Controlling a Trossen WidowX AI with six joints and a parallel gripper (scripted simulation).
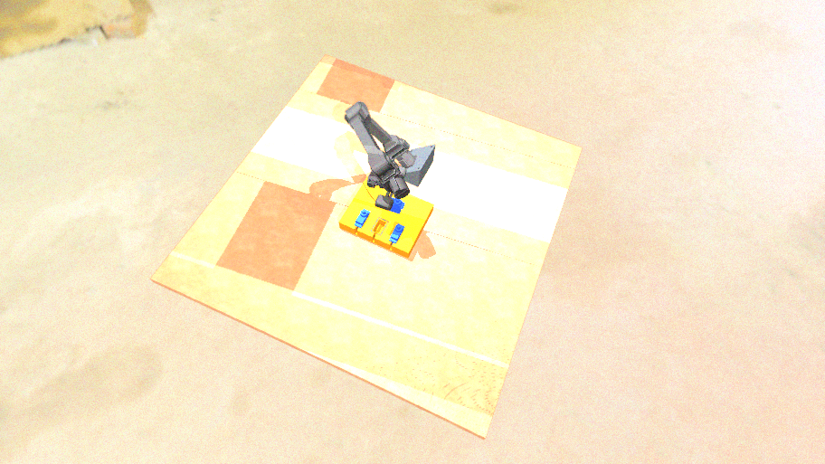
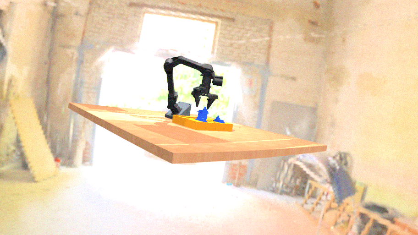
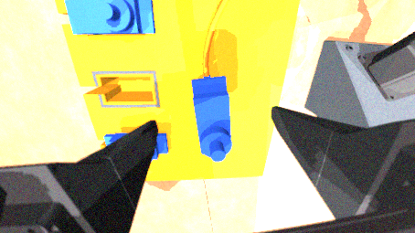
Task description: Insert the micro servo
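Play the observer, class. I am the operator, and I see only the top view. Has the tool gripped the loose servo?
Observer: No. In the wrist view the tool is wide open and grips nothing. The loose servo sits on the deck, in the gap between its fingers.
Operator: Is the tool down around it?
Observer: In the exterior view the fingertips hang about level with the servo's top, no lower.
Operator: Is the marked pocket free?
Observer: Yes. The wrist view shows the pocket empty, between two seated servos.
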